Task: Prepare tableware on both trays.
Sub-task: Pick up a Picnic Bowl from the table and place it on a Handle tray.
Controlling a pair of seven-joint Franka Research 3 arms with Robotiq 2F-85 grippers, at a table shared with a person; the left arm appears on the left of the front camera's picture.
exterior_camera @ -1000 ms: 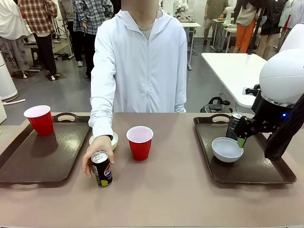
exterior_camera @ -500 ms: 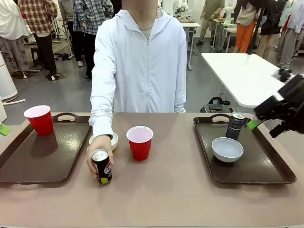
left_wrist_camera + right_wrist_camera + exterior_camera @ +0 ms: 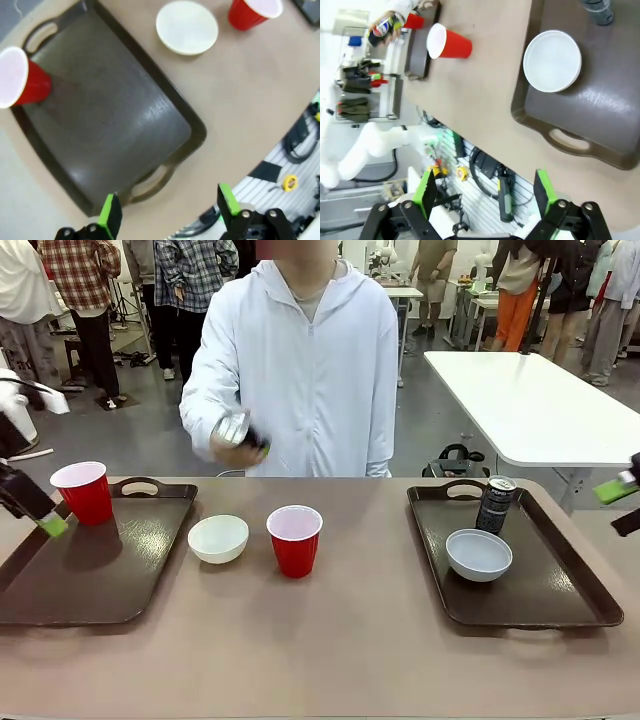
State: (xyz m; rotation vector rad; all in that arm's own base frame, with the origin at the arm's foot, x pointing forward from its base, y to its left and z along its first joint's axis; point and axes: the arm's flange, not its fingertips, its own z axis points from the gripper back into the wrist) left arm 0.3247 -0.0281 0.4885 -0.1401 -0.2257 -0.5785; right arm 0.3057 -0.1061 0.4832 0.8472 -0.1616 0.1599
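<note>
The left tray [image 3: 110, 580] holds a red cup [image 3: 83, 492] at its far corner. A white bowl [image 3: 218, 538] and a second red cup [image 3: 294, 540] stand on the bare table between the trays. On the right tray [image 3: 560, 605] are a white bowl [image 3: 479, 554] and a dark can [image 3: 495, 503]. The person holds another can [image 3: 238, 430] up at chest height. My left gripper [image 3: 45, 520] hangs open over the left tray's edge, beside the cup. My right gripper [image 3: 620, 490] is open, off to the right of the right tray. Both are empty.
The left wrist view looks down on the left tray [image 3: 105, 115], its cup [image 3: 20, 77] and the table bowl [image 3: 187, 27]. The right wrist view shows the right tray [image 3: 600, 115], its bowl [image 3: 552, 61] and the middle cup [image 3: 447, 42]. A white table [image 3: 530, 400] stands behind.
The person has lifted the can off the table to chest height. My right gripper has drawn back to the right, away from the tray. My left gripper has come in at the left.
</note>
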